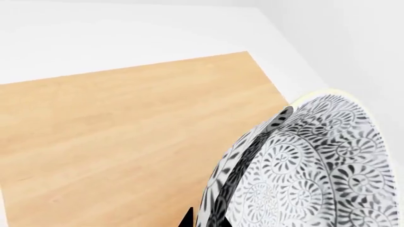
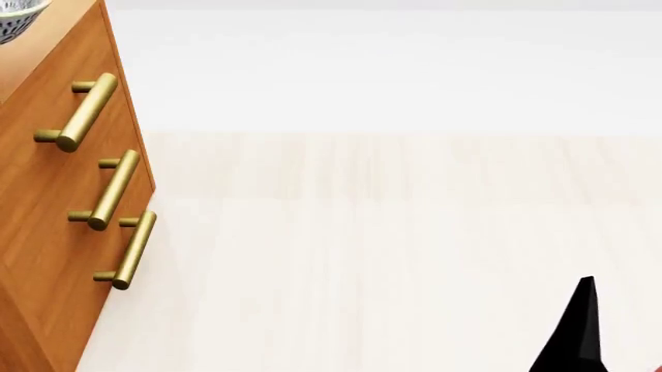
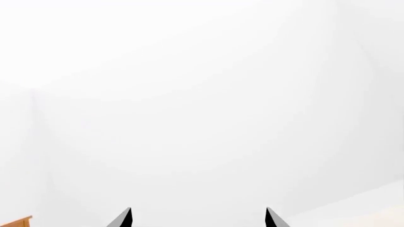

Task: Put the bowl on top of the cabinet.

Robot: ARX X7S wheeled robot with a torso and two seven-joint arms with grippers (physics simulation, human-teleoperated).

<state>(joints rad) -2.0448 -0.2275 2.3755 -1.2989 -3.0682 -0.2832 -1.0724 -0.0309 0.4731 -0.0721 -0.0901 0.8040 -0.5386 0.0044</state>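
Grey-black floral ceramic bowl (image 1: 303,165) is pinched at its rim by the left gripper (image 1: 252,156) above the orange-brown wooden cabinet (image 1: 126,137); releasing near the edge could drop it. Right gripper (image 3: 197,218) gapes wide, empty.

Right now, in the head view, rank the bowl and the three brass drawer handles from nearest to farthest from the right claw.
Measured from the right claw, low at the right of the head view:
1. bottom handle, lowest on the cabinet front, at the left.
2. middle handle, just above it.
3. top handle, higher again.
4. bowl, in the far upper-left corner, at the cabinet's top.
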